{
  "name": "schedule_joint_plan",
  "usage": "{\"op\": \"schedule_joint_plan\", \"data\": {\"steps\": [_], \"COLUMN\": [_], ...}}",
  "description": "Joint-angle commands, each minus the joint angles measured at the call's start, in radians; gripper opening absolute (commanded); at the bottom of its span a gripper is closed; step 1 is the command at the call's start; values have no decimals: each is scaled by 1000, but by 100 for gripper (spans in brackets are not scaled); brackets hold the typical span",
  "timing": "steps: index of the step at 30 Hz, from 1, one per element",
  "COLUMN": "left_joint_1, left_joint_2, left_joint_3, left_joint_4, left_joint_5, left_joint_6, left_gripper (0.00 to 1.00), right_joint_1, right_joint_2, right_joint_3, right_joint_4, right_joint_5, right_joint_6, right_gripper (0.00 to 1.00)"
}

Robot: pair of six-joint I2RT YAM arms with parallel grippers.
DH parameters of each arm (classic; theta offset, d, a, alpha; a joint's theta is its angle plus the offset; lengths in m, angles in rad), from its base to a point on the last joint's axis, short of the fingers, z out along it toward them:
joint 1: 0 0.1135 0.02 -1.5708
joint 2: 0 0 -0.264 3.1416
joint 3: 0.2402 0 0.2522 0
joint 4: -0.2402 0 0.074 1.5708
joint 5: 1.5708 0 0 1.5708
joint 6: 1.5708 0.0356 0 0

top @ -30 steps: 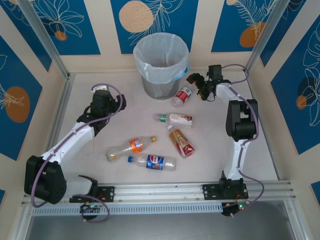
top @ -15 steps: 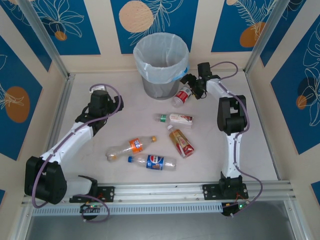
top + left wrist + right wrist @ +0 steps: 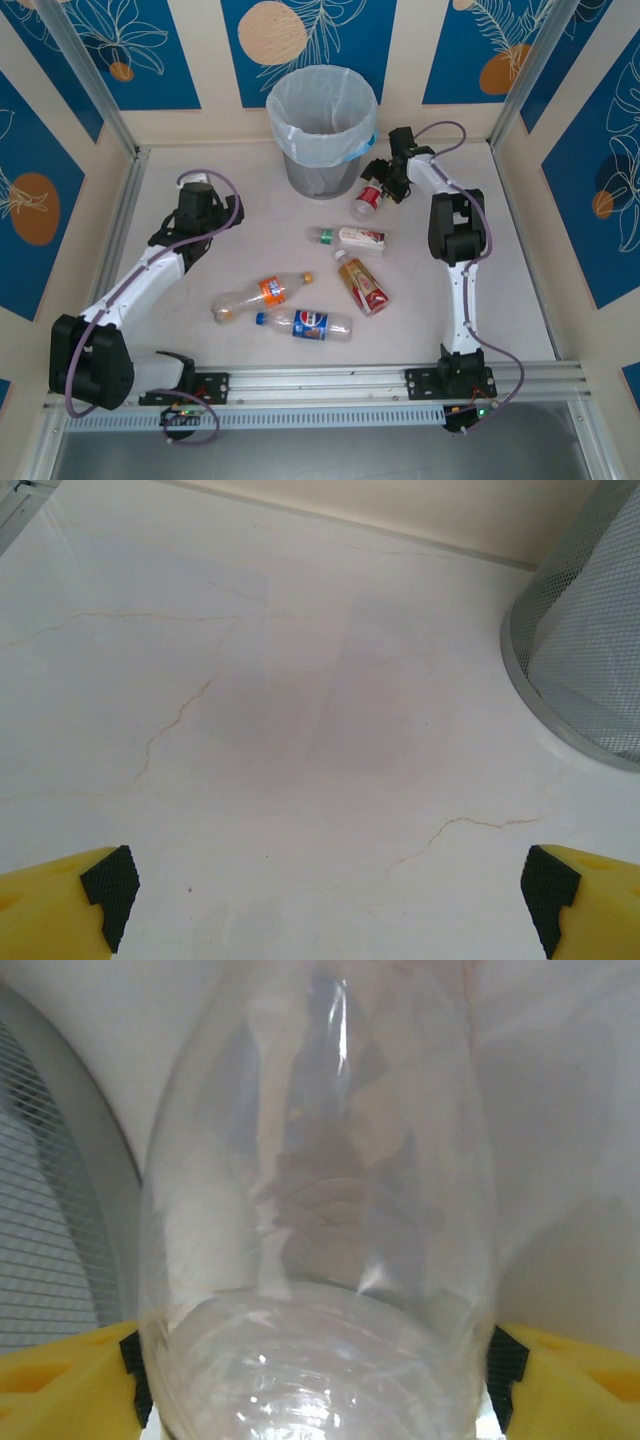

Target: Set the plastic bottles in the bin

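Bottles (image 3: 268, 292) mid-table are well apart from my left gripper (image 3: 328, 895), jaws wide open over bare table (image 3: 300, 680) left of the bin (image 3: 310, 180). Red-label bottle (image 3: 367, 197) lies just right of the bin's base, long axis pointing away from my right gripper (image 3: 383, 181). Pads (image 3: 505, 1370) flank its body on both sides, can't tell if clamped. Right arm's far nearer.

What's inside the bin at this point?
The bin shows its white bag liner inside, no bottle visible there; the bottom and near inner wall are hidden behind the rim.
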Motion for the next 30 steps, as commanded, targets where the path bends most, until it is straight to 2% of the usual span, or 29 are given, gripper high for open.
{"op": "schedule_joint_plan", "data": {"steps": [1,8,16,21,26,30], "left_joint_1": [17,21,26,27,28,30], "left_joint_2": [-17,-20,-15,-5,0,-1], "left_joint_3": [-16,-23,-24,-22,-21,-24], "left_joint_4": [-16,-20,-19,-16,-17,-19], "left_joint_5": [-2,-8,-7,-4,0,-5], "left_joint_6": [-4,-1,-11,-14,-14,-15], "left_gripper": [99,99,99,100,99,99], "right_joint_1": [-5,-25,-50,-53,-45,-40], "right_joint_2": [-29,-117,-153,-139,-79,-46], "right_joint_3": [-53,-169,-197,-154,-34,29], "right_joint_4": [-28,-11,-61,-105,-215,-260], "right_joint_5": [14,55,60,79,116,159], "right_joint_6": [-50,-140,-282,-338,-374,-407], "right_gripper": [82,78,78,82,91,92]}}
